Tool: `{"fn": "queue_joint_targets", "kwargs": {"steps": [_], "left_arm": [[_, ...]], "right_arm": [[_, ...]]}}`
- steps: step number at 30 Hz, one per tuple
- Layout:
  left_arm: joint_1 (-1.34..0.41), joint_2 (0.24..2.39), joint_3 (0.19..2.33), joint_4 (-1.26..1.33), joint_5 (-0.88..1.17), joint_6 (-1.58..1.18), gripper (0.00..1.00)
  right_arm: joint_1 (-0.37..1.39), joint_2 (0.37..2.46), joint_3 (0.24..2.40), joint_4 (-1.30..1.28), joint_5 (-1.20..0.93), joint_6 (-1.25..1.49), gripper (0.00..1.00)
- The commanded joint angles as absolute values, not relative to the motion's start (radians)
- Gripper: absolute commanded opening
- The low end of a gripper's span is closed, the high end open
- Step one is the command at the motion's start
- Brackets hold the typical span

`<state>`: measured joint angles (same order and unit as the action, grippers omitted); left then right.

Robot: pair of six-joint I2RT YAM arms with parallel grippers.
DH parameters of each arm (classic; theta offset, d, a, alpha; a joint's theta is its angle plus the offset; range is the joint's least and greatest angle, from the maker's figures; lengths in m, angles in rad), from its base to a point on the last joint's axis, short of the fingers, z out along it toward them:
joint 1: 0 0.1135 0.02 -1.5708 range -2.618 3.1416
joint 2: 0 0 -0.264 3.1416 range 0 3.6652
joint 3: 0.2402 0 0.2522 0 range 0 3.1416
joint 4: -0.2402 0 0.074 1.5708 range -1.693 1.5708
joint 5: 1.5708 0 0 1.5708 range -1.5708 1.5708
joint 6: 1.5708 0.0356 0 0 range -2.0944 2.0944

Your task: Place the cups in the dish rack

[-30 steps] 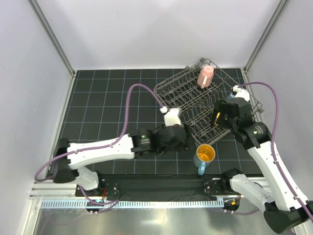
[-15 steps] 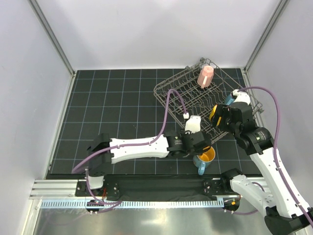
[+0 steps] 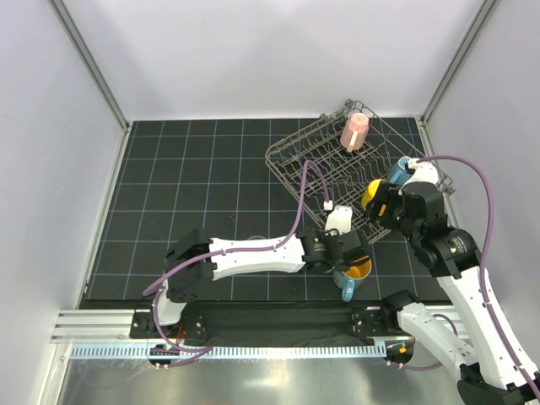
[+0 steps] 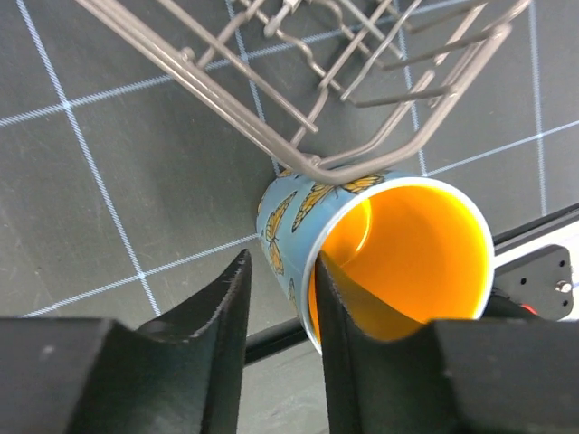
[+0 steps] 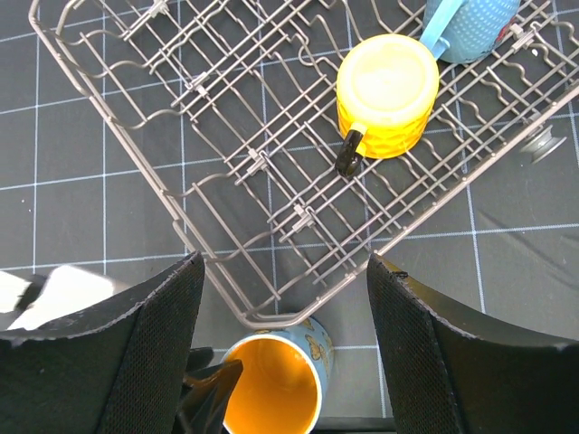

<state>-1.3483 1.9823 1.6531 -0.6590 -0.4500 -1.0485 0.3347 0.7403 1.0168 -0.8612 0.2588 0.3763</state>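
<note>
The grey wire dish rack (image 3: 312, 156) stands at the back right. A pink cup (image 3: 354, 131), a blue mug (image 3: 396, 170) and an upturned yellow mug (image 3: 371, 198) sit in it. A blue butterfly mug, orange-yellow inside (image 3: 354, 270), stands on the mat at the rack's near corner. My left gripper (image 4: 276, 307) is closing and straddles its rim (image 4: 317, 262), one finger (image 4: 339, 334) inside and one outside. My right gripper (image 5: 285, 334) is wide open and empty, high above the rack's near corner (image 5: 298, 214). The yellow mug (image 5: 387, 90) lies below it. A clear glass's rim shows just behind my left forearm.
The rack's near corner wire (image 4: 208, 90) overhangs the butterfly mug's far rim. The black rail (image 3: 278, 316) at the table's front edge runs just in front of that mug. White walls close in the black gridded mat (image 3: 194, 186) on three sides.
My left arm has swung right to the butterfly mug and set its fingers over the rim. My right gripper has stayed open near the yellow mug in the rack and hardly moved.
</note>
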Motion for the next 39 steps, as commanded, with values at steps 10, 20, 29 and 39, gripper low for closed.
{"fn": "queue_joint_targets", "kwargs": {"steps": [10,20,29,39], "left_arm": [[-1.350,2.010,1.663,-0.650,-0.396,-1.063,0.00],[-1.327,1.625,1.369,-0.491,-0.396,-0.977,0.00],[-1.092,1.126,0.977,-0.255,-0.229,-0.933,0.00],[-0.770,0.789,0.937,-0.350,-0.136,-0.867,0.00]], "right_arm": [[0.339,0.693,1.054,-0.864,0.201,0.344,0.73],[0.341,0.744,1.109,-0.867,-0.144,0.247,0.73],[0.351,0.885,1.146,-0.733,-0.647,0.288,0.74],[0.659,0.971,1.051,-0.365,-0.701,0.558,0.91]]}}
